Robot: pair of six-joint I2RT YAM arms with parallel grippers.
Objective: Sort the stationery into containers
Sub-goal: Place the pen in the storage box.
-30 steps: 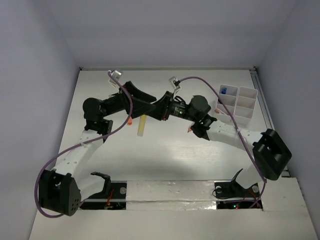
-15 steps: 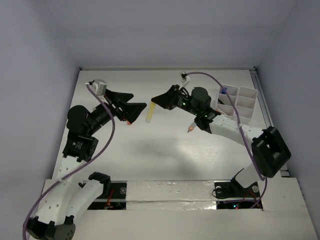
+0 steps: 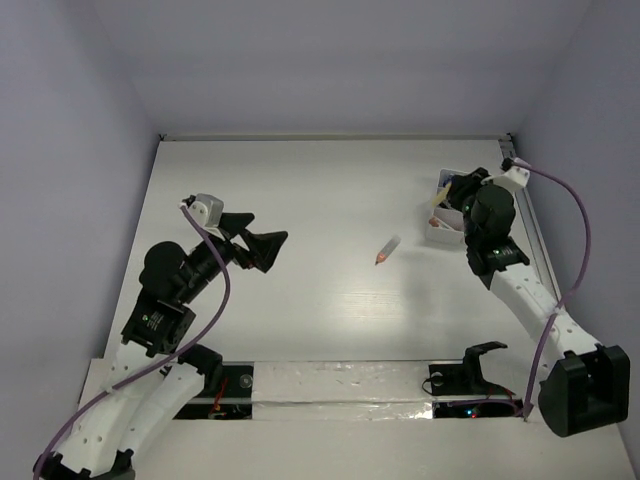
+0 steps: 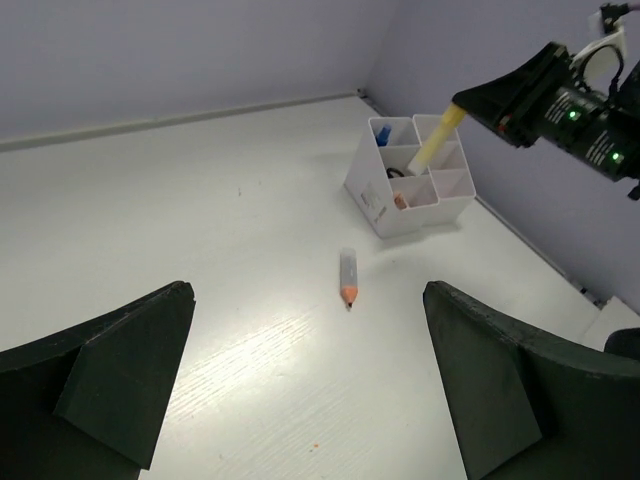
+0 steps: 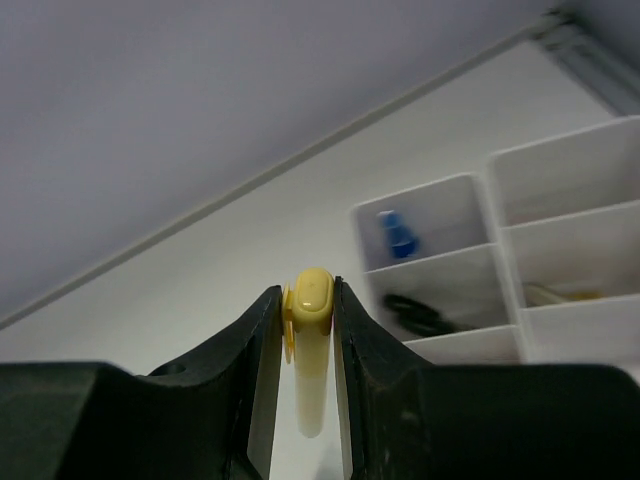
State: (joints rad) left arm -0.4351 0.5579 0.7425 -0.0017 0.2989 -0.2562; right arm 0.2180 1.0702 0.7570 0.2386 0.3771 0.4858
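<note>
Two arms work well apart over the white desk [image 3: 300, 325]. The right end effector [image 5: 308, 298] is clenched on a yellow marker [image 5: 310, 385], with both fingers pressed against the marker's upper end, as the right wrist view shows plainly. In the left wrist view the marker hangs tilted over the white organizer tray [image 4: 383, 203], its lower end pointing down toward the middle compartments. Whether that end is below the tray's walls I cannot tell.

The tray stands near the far right side of the desk, and in the top view the right arm covers most of it. A blue-capped tube [image 4: 382, 131] stands in a far corner compartment. Something dark [image 5: 420, 312] lies in the compartment next to it, too blurred to name. A small orange-pink item [image 4: 401, 200] shows in a compartment closer to the tray's front wall.

The left end effector [image 3: 272, 250] is released, its fingers spread wide with nothing between them, and it hovers over the left half of the desk. An orange-tipped marker [image 3: 387, 250] with a grey body lies flat on the bare desk between the two arms. It is nearer the tray than the left end effector and touches neither.
</note>
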